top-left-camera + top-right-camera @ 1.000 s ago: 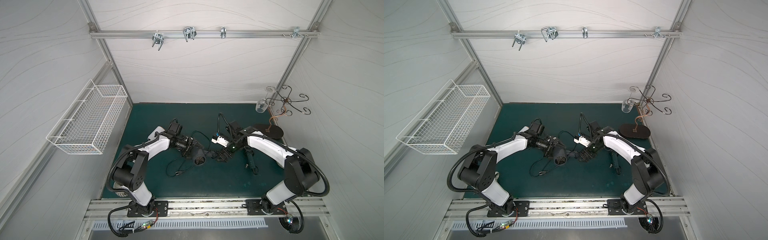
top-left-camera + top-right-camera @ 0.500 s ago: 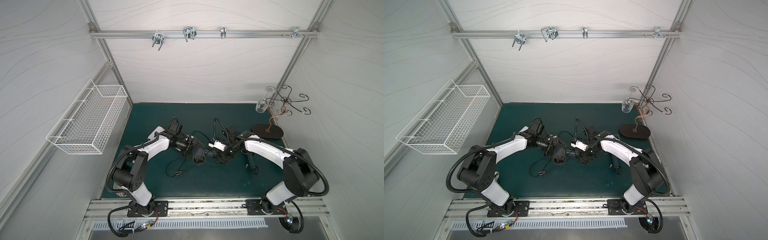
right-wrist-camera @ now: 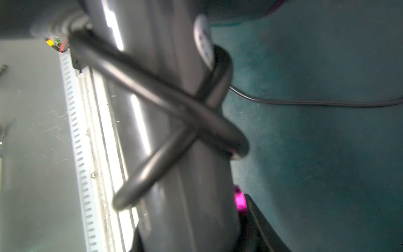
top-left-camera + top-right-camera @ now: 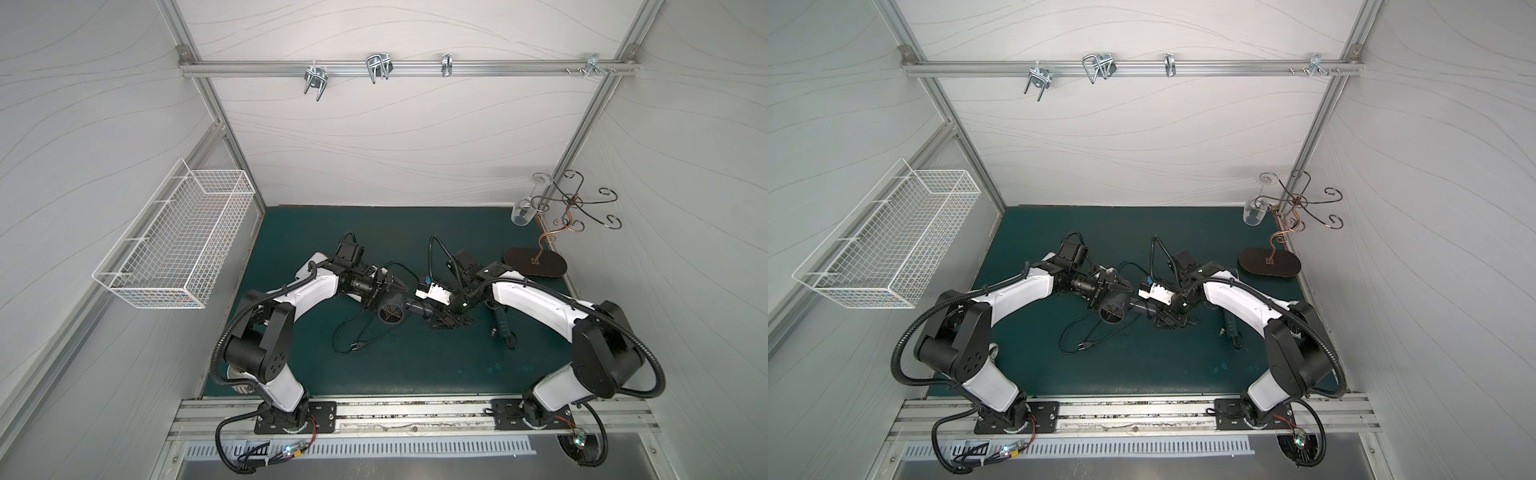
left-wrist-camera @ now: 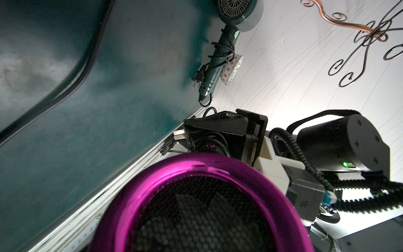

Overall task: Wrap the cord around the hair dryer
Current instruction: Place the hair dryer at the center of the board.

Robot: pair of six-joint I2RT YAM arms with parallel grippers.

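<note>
Now gripping the hair dryer (image 4: pixel 390 311) by its fat head with the left tool (image 4: pixel 392 286), which looks pressed onto the barrel, grille end turned toward the rail. Pointing the grey handle (image 4: pixel 419 308) straight across at the right tool (image 4: pixel 446 321), so long axis arm to arm, roughly level over the middle of the surface (image 4: pixel 415 374); lifted or resting, not clear. Flanking the handle's far end with the right tool's jaws, seen close in the right wrist view; cannot tell whether pressing on it or standing just off.

Already carrying crossed turns of cord (image 3: pixel 152 91) around that handle. Leaving the rest slack on the surface, on the rail side of the head, ending in the plug (image 4: pixel 360 345) on the left arm's side of the handle.

Probably turns on exactly that: slack to be fetched from beside the head, then wound at the handle end, with the right tool nearer the winding and farther from the loose end.

Nothing to do with a second dryer (image 4: pixel 500 328), green, already wound, lying near the right arm.
</note>
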